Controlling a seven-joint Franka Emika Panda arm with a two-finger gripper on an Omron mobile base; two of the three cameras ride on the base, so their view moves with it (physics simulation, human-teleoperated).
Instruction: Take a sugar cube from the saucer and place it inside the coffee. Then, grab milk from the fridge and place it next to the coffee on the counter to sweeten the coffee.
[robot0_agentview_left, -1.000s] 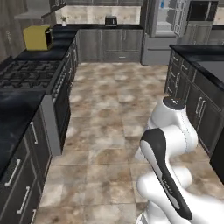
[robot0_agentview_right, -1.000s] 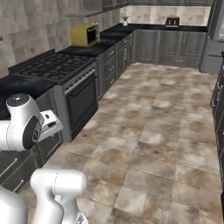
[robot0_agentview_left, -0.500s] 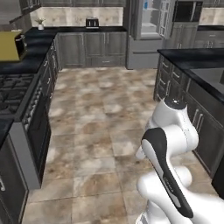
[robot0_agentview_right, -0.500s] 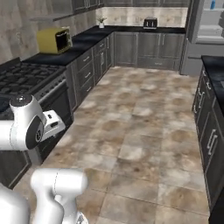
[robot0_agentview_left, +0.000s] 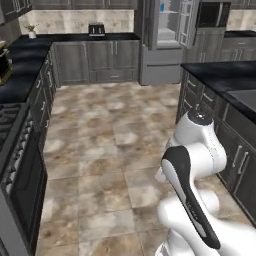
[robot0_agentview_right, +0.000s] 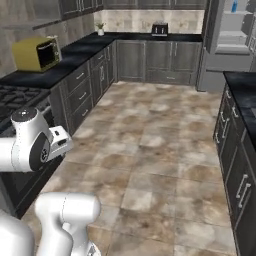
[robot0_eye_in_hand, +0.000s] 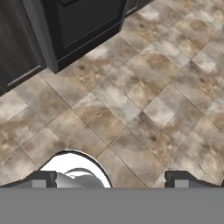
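Non-task items: yellow microwave (robot0_agentview_right: 37, 53) on left worktop, black toaster (robot0_agentview_right: 159, 29) and small potted plant (robot0_agentview_right: 100, 27) at back wall, gas stove (robot0_agentview_right: 15, 95), tan stone-tile floor (robot0_agentview_right: 150, 145).

**Kitchen count**

There was one fridge (robot0_agentview_left: 167, 42), standing open, with one blue milk carton (robot0_agentview_right: 234, 6) on its upper shelf. One yellow microwave (robot0_agentview_right: 37, 53), one toaster (robot0_agentview_right: 159, 29) and one potted plant (robot0_agentview_right: 100, 28) stood along the worktops.
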